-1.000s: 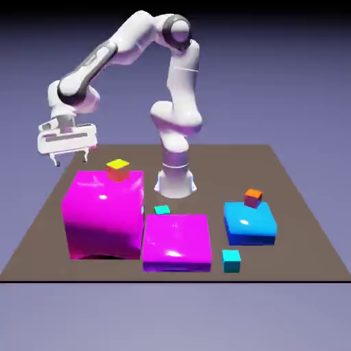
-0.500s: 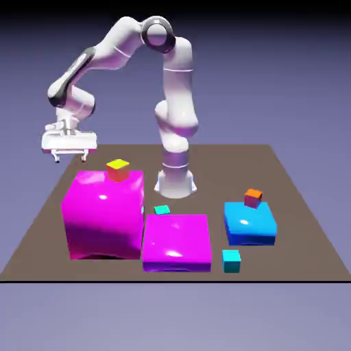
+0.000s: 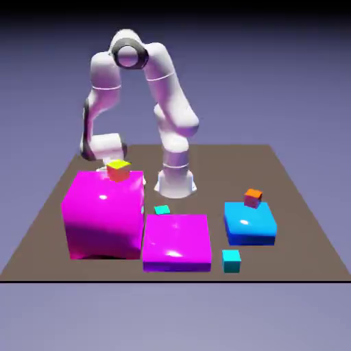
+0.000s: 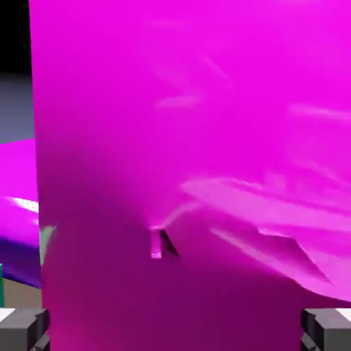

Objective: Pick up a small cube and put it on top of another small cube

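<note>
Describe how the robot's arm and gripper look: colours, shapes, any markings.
The arm is glossy white, built of rounded tube-like segments with dark grey bands and a dark ring at the joints, on a flared white base. Of the gripper, only two small blocky grey fingertips show. No cables or markings are visible.

The arm is glossy white, built of rounded, tube-like segments with bulging joints. A dark grey ring caps the topmost joint (its centre is paler grey), and a dark strip runs along one link's side. The base is a white flared column. Two finger tips are small, blocky and grey, with darker inner faces.
</note>
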### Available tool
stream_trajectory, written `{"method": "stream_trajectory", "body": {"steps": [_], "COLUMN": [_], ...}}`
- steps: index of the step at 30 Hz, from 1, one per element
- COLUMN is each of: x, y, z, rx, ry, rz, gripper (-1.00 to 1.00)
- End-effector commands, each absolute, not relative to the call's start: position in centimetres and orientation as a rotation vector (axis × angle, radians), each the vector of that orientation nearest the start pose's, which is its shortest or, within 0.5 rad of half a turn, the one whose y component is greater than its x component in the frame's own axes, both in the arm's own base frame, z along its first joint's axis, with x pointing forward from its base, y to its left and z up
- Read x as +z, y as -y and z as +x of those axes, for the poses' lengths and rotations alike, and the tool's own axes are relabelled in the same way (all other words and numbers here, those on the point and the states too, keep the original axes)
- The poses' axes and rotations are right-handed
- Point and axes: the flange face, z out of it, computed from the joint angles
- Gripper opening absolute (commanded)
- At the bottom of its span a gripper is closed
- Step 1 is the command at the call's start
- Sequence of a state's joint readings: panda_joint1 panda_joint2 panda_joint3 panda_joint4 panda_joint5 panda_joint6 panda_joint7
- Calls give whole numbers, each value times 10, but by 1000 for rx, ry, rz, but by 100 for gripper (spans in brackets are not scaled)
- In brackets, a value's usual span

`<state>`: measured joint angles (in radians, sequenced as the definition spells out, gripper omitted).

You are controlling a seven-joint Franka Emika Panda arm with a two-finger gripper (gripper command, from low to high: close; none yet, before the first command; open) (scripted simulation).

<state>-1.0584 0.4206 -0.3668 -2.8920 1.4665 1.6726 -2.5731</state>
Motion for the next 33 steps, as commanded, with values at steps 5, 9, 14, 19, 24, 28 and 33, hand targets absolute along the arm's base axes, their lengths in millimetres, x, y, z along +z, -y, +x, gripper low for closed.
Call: {"method": "stream_trajectory", "body": {"steps": [5,9,14,19,24,28,33], "x": [78,75,67,59,51,47,52], "y": [109,84,79,76,75,75,75], "z": [87,91,104,116,126,132,124], "rx": [-1477,-1426,-1412,-1409,-1420,-1434,-1416], "ry": [-530,-564,-595,-601,-577,-546,-585], "rz": [-2006,-1980,-1964,-1966,-1981,-1991,-1977], "gripper": [0,0,0,0,0,-100,-100]}}
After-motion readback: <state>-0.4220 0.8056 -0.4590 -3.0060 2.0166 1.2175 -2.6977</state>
